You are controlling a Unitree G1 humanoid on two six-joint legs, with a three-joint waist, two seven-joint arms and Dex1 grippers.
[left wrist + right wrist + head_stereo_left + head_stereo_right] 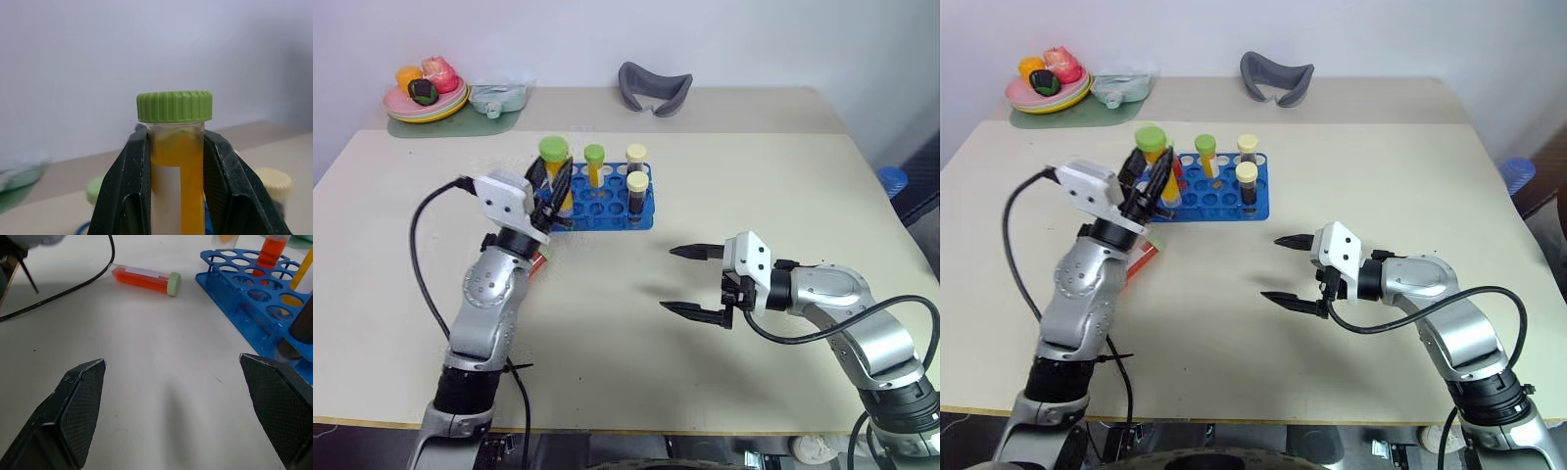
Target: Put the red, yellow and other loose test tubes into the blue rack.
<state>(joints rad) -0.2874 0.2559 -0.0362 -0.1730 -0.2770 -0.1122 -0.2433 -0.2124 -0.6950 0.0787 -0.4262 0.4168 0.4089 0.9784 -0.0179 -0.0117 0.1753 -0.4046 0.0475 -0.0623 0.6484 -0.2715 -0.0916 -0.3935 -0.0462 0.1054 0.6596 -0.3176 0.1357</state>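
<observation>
The left claw point(551, 192) is clenched on the yellow-orange tube point(177, 161), its green cap clear above the black fingers point(122, 191), the tube's lower end cut off in the left wrist view. From the head views the claw holds it upright just over the near left end of the blue rack point(607, 208), hiding the holes there, so whether the tube's tip is in a hole cannot be told. Four capped tubes already stand in the rack: two green-capped point(594, 162) and two cream-capped point(636, 191). The red tube point(146, 279) lies flat on the surface point(754, 176) beside the rack, mostly hidden behind the left arm in the head views. The right claw point(690, 281) hangs released, jaws wide, over bare surface well apart from the rack.
</observation>
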